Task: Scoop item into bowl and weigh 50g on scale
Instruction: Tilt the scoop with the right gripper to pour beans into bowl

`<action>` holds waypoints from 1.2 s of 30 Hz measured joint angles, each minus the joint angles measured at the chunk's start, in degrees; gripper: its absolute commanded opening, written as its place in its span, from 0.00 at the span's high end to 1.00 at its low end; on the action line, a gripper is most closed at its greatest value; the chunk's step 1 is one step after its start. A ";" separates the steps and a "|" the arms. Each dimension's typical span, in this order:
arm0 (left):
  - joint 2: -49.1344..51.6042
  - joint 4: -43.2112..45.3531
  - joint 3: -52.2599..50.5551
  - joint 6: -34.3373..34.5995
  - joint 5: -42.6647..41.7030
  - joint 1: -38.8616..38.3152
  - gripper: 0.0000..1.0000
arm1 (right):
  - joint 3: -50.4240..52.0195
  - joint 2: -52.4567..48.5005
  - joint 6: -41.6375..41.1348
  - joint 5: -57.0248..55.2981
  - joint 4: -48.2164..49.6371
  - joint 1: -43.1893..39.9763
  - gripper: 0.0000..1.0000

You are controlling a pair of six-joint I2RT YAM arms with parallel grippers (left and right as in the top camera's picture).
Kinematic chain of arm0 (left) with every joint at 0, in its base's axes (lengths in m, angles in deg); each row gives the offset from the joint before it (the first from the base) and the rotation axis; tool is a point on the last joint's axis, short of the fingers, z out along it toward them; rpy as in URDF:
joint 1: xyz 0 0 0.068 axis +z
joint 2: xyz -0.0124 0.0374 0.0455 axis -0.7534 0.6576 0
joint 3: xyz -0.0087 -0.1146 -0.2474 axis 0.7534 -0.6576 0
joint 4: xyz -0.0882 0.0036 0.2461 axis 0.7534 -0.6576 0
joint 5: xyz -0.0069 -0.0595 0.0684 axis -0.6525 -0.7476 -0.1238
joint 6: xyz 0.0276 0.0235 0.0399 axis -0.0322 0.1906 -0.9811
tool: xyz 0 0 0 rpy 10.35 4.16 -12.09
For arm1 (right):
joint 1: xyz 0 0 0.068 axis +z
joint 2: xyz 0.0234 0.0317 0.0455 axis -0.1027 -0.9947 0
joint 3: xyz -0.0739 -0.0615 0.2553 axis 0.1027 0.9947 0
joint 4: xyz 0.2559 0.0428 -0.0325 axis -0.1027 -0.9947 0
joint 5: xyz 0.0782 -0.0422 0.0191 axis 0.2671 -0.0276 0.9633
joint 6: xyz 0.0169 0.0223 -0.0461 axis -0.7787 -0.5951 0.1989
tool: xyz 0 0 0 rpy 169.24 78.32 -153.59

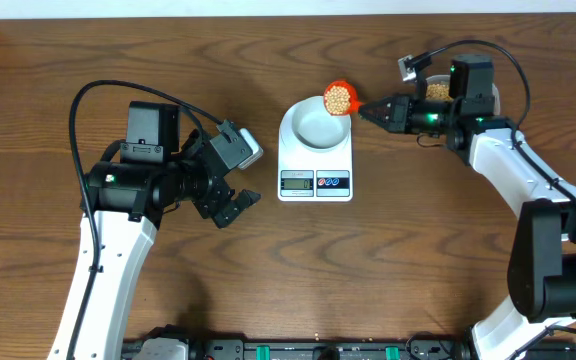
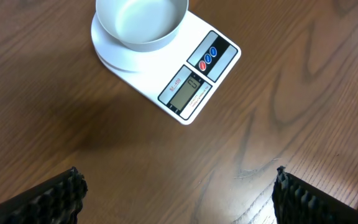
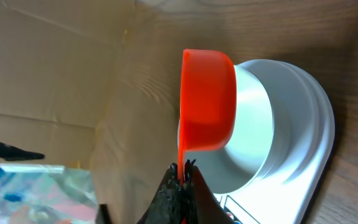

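Beans (image 1: 339, 97): heaped in an orange scoop (image 3: 207, 99), which is held over the far right rim of the bowl (image 2: 142, 22); none is seen in the bowl yet.
Bowl: seated on the scale (image 2: 194, 68), at mid-table.
Right gripper (image 3: 182, 173): fingers are pressed onto the scoop's thin handle (image 3: 180, 152), pinching it.
Left gripper (image 2: 179, 202): fingers are spread wide, nothing is held, and it hovers near the scale's left.
Handling: the beans are judged light, hard and free-rolling, likely to bounce and scatter if poured fast; they are best carried in the scoop, not grasped. The scoop is judged stiff and light, and is best taken by its handle.
Overhead only: the beans inside the scoop, and both arms together.
Right wrist: the scoop's outer wall and the pinch on the handle; the beans are hidden.
Left wrist: the bowl's bare interior and the display (image 2: 185, 93), which appears to read zero.
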 measured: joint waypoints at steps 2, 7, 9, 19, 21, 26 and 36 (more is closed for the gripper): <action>0.00 -0.02 0.00 0.00 0.00 0.00 0.02 | 0.00 0.00 1.86 -0.48 -0.15 0.35 0.99; 0.00 -0.02 0.00 0.00 0.00 0.00 0.02 | 0.00 0.00 6.75 -2.49 -1.53 1.27 0.99; 0.00 0.00 0.00 0.00 0.00 0.00 0.02 | 0.00 0.00 9.18 -3.76 -2.69 1.73 0.99; 0.00 -0.02 0.00 0.00 0.00 0.00 0.02 | 0.00 0.00 19.26 -6.60 -3.67 4.20 0.99; 0.00 -0.02 0.00 0.00 0.00 0.00 0.02 | 0.00 0.00 20.55 -7.17 -3.69 4.46 0.99; 0.00 -0.02 0.00 0.00 0.00 0.00 0.02 | 0.00 0.00 23.28 -8.13 -3.63 4.57 0.99; 0.00 -0.02 0.00 0.00 0.00 0.00 0.02 | 0.00 0.00 26.58 -8.39 -3.52 4.68 0.99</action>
